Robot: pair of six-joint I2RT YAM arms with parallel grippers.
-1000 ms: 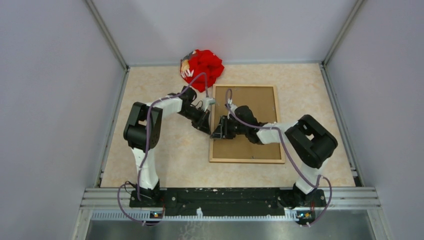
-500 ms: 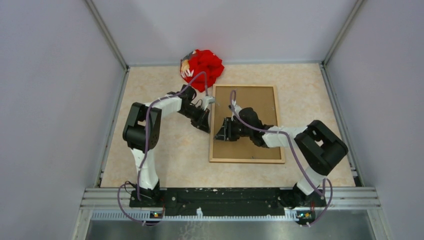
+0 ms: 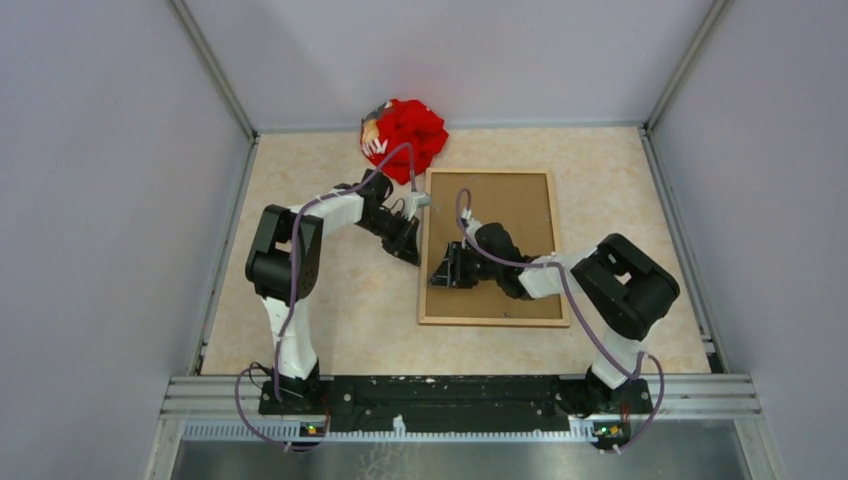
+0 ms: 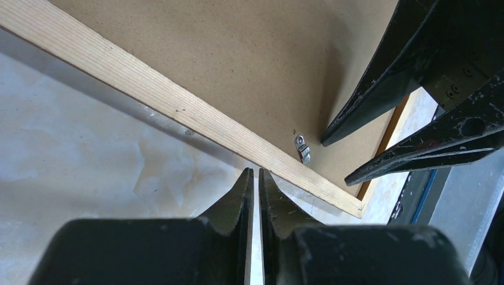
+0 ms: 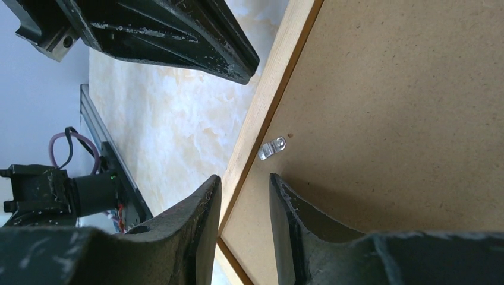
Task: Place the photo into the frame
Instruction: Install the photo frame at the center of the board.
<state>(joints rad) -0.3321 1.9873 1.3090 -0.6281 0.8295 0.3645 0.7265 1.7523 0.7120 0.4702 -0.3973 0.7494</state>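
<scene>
arms: two, both reaching to the same spot
frame: just one, flat on the bench, right of middle, back side up with one brown backing board in it
left end effector: closed tight, holding nothing, tips just off the frame's left rail
right end effector: part open, gripping nothing, tips down at that same rail
clips: several small metal ones on the board, one by each rail
other stuff: one red bundle at the far edge, near the frame's far left corner
</scene>
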